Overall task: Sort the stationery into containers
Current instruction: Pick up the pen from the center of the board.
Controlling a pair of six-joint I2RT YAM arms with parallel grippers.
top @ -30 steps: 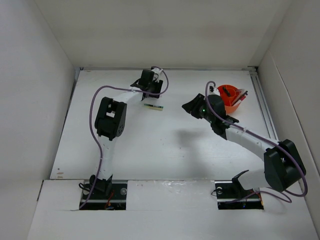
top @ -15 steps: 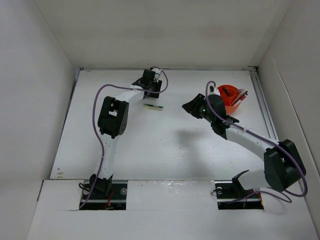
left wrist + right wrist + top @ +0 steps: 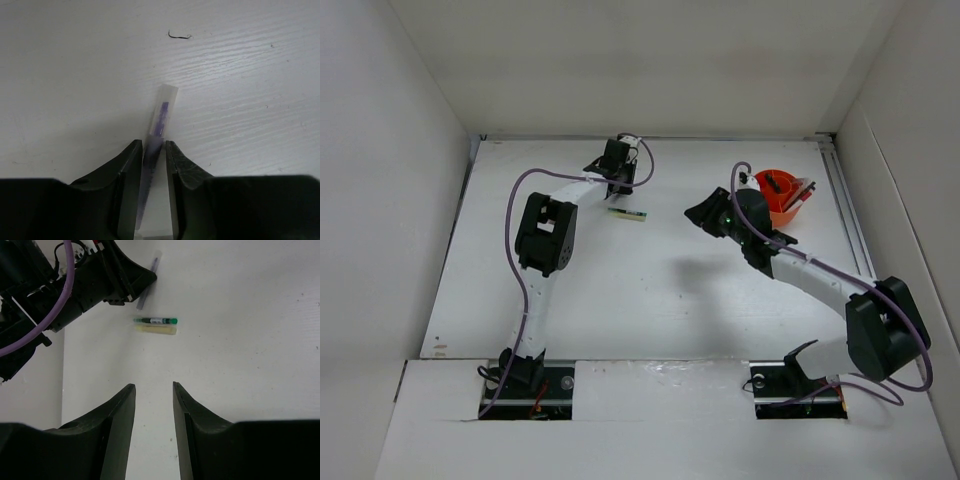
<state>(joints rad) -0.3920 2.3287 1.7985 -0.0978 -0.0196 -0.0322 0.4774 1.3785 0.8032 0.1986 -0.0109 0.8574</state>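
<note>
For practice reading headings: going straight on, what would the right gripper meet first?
Likely the yellow stick and green-capped marker lying ahead of the right gripper; depth is unclear, so it may touch bare table first.

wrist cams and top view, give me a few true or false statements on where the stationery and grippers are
1. A clear pen with a purple core lies between the fingers of the left gripper. True.
2. The right gripper holds the green marker. False: its jaws are apart with nothing between them, and the marker lies on the table ahead of it.
3. The orange organiser has nothing in it. False: a pink pen already leans out of it, along with something dark.
4. The green marker lies right beside a pale yellow stick, the two parallel. True.
</note>
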